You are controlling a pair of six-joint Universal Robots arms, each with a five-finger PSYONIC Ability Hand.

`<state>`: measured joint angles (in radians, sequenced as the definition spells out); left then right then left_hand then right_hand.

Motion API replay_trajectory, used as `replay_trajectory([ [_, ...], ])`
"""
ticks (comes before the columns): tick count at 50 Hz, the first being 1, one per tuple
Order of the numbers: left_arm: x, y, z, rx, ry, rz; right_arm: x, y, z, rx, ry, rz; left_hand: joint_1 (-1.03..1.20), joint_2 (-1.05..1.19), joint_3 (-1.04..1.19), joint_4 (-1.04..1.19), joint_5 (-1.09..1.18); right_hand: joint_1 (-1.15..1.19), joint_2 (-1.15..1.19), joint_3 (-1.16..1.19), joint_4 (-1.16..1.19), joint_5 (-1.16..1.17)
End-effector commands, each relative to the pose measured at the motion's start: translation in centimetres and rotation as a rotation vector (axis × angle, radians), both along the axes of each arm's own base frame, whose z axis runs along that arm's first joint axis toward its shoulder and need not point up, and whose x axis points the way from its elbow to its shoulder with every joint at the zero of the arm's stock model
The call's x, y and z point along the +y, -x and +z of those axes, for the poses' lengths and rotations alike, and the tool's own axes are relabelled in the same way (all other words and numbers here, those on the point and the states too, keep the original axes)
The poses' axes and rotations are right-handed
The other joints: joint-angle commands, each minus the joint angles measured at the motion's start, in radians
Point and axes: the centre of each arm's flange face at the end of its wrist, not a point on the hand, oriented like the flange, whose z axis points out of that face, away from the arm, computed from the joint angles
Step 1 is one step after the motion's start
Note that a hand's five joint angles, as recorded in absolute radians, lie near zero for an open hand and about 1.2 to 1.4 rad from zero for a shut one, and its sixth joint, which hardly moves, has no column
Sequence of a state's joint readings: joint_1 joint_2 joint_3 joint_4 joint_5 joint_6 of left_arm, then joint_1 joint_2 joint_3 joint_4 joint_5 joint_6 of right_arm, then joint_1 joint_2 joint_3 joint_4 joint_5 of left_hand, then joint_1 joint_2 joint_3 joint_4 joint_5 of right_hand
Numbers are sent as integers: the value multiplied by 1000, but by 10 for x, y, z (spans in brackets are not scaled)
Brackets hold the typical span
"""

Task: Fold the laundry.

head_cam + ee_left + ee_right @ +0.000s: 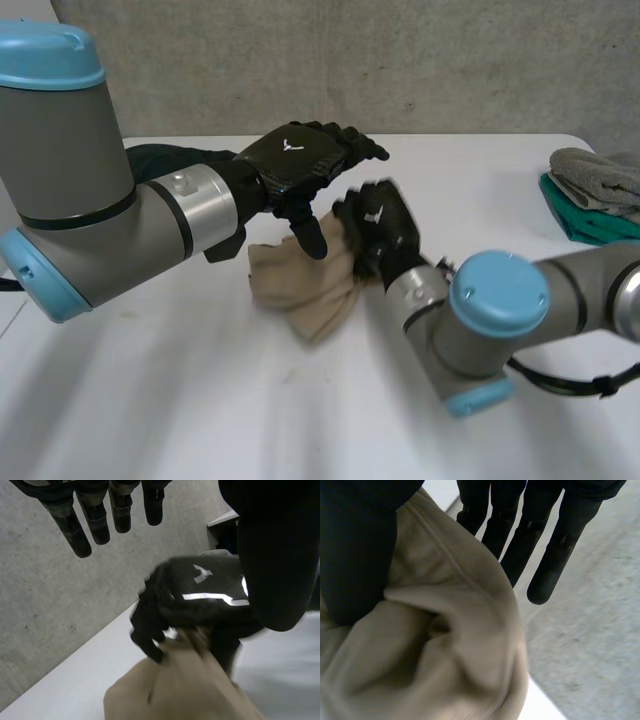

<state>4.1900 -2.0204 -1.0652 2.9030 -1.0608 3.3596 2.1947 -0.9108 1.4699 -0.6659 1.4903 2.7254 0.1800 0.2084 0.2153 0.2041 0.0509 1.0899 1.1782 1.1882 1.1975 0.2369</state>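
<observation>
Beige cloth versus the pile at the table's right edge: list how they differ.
The beige cloth is one crumpled piece; the pile is a grey cloth on a green one. The beige cloth lies mid-table below the left robot hand, against the right robot hand; the pile sits apart, untouched. Both are fabric on the white table.

White table [200, 400]: surface load.
One crumpled beige cloth [300, 285] lies near the middle of the tabletop. A grey cloth [595, 172] sits heaped on a teal cloth [585, 224] at the table's right edge, well apart from the beige one.
</observation>
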Motion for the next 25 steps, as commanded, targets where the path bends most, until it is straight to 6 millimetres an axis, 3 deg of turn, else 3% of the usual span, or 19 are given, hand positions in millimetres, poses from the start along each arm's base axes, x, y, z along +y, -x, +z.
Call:
replay_trajectory([
  [1,0,-1,9,18,17,3,-26,9,15,3,-32,-34,31,2,-5,7,-15,306,218,208,199,985],
  [5,1,-2,8,19,7,5,-20,9,-11,78,-141,11,28,-1,-8,4,-18,306,218,208,199,985],
  [8,1,-2,6,15,-2,6,-18,11,-24,108,-183,14,25,-4,-11,1,-21,-17,-105,-115,-124,662],
  [15,3,-3,-3,0,-26,6,-20,21,-30,127,-209,-14,25,-4,-11,1,-21,-581,-670,-680,-689,97],
  [18,2,-4,-3,-1,-29,7,-18,23,-29,129,-213,-12,25,-4,-11,1,-21,-626,-714,-724,-734,52],
  [21,2,-4,-3,0,-30,7,-16,23,-26,128,-206,-7,25,-4,-11,1,-21,-553,-641,-651,-661,125],
  [22,2,-4,-3,0,-30,7,-16,22,-25,126,-205,3,25,-4,-11,1,-21,-265,-353,-363,-373,413],
  [25,2,-4,-2,1,-28,7,-18,20,-25,123,-188,16,25,-4,-11,1,-21,305,216,206,197,983],
])
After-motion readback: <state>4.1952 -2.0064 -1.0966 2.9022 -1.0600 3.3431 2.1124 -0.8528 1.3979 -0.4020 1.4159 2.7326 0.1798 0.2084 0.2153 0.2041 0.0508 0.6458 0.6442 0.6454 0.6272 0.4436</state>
